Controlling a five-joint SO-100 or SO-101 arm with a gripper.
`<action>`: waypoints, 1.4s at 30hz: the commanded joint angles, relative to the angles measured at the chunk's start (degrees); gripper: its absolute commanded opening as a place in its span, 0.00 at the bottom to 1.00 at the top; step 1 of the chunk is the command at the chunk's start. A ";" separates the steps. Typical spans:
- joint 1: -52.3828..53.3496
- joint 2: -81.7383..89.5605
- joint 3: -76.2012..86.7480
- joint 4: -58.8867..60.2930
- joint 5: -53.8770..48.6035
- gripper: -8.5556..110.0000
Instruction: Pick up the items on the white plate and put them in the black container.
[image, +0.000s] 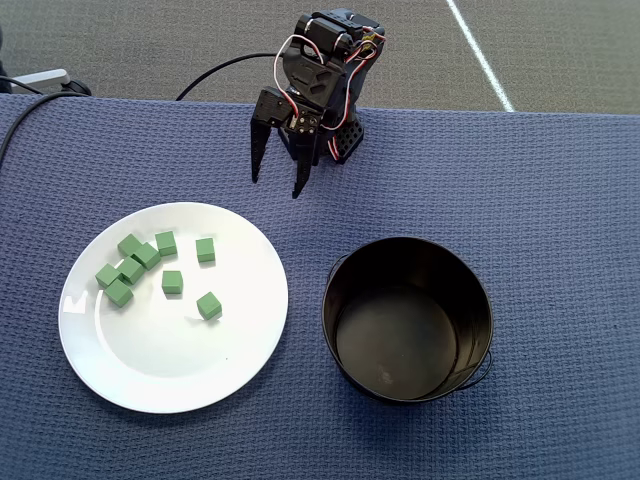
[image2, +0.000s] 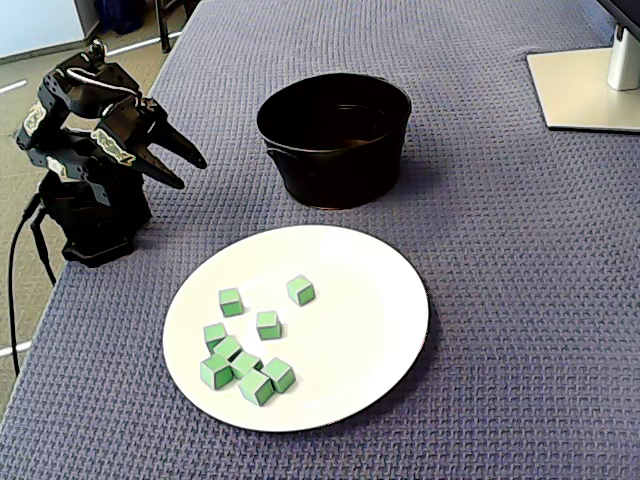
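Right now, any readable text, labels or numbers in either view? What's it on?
None readable.
Arm: pale stickers on its side in the fixed view, too blurred to read.
Green cubes, white plate, black container, open gripper: no markings.

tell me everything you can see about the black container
The black container is a round, bucket-like tin with tall walls, apparently metal, dark and glossy inside. It stands upright and empty on the blue woven cloth; no cubes are in it. A thin wire handle hangs down against its outer wall, showing at both sides in the overhead view. It sits beside the white plate, apart from it and touching only the cloth. The end effector hangs clear of it, nearer the arm's base.
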 joint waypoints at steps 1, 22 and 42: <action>0.70 -0.70 -0.18 -0.18 0.62 0.23; 2.81 -0.62 2.29 0.88 4.92 0.23; -6.50 -29.79 -27.86 8.53 13.89 0.22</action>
